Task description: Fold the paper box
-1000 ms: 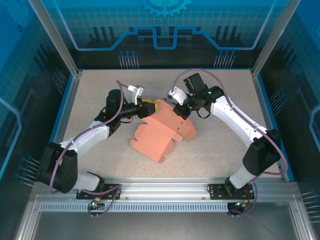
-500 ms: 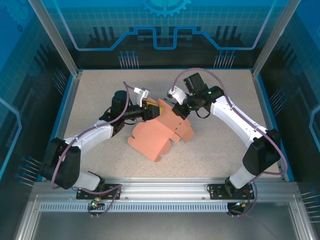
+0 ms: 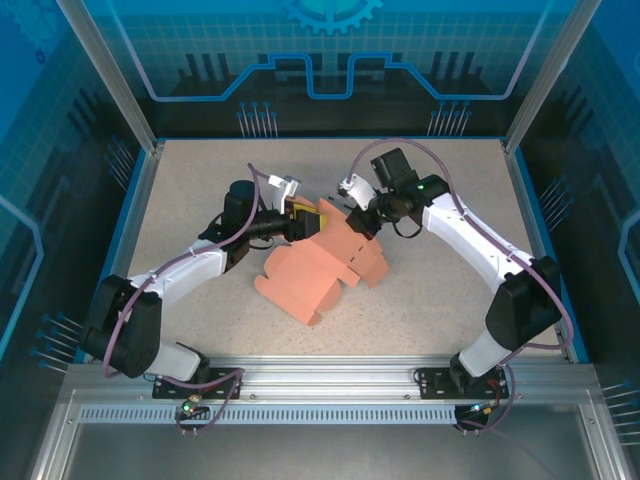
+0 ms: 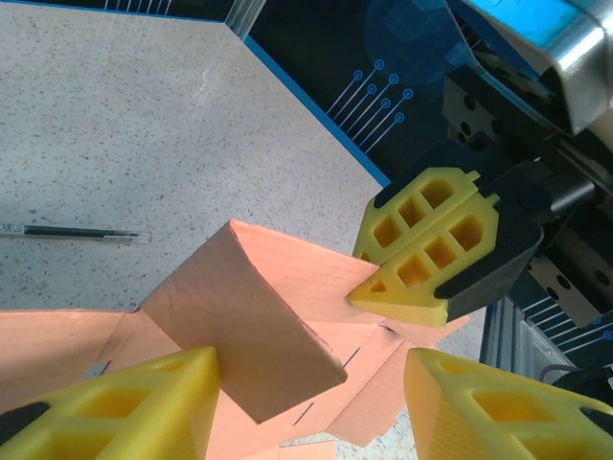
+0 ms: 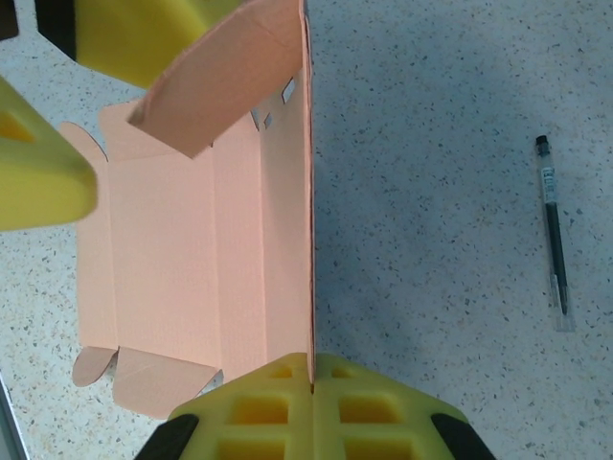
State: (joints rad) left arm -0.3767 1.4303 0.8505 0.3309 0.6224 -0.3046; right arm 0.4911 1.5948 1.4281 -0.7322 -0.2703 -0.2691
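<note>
My right claw [image 5: 311,372] pinches 1 upright wall [image 5: 290,240] of the paper box [image 5: 172,249], steadying it so my left claw [image 4: 308,383], spread around the raised flap [image 4: 254,321], can fold it.

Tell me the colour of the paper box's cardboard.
Salmon pink, plain with no print. The paper box shows best in the right wrist view.

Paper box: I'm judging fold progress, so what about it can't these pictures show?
- Top external: far edge of the paper box, hidden under the left end effector and right end effector.
- Left wrist: near panels, cut off by the bottom edge and yellow fingers.
- Right wrist: raised panel's top, past the top edge.
</note>
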